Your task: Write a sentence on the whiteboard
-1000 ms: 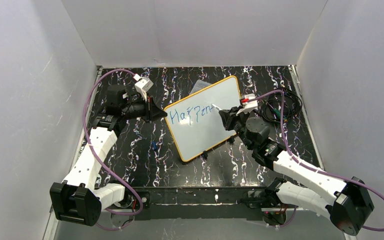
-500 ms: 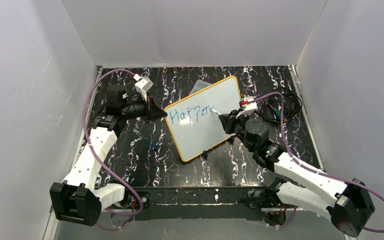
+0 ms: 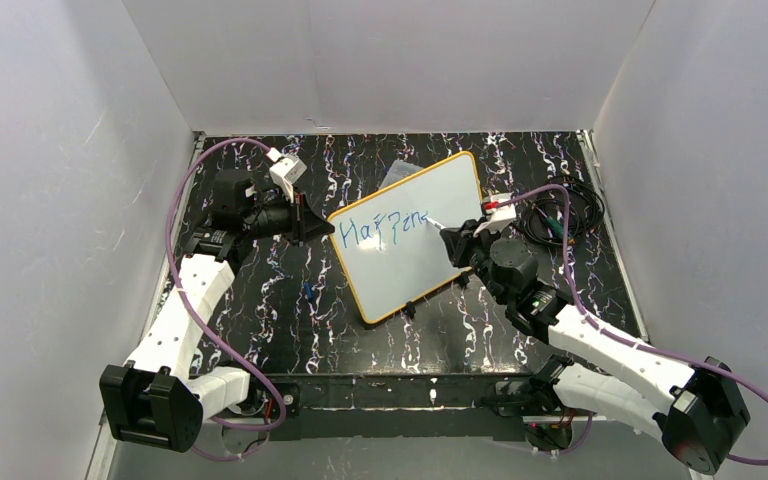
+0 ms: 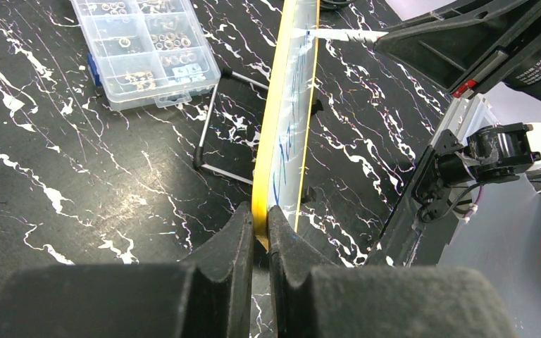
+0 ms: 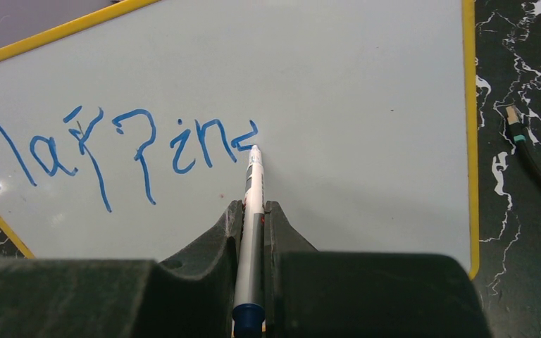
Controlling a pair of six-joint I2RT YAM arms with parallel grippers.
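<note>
black marbled table [image 3: 290, 300] | left gripper [image 4: 259, 215] pinches edge of orange-framed white whiteboard [image 3: 420, 265] | right gripper [image 5: 253, 205] clamps white marker [image 5: 254, 172] | blue handwritten sentence [image 5: 143, 158] just gained part of an 'e', most remains

The whiteboard [image 3: 410, 265] stands on the table [image 3: 290, 320], compartment box [image 4: 144, 49] behind it
</note>
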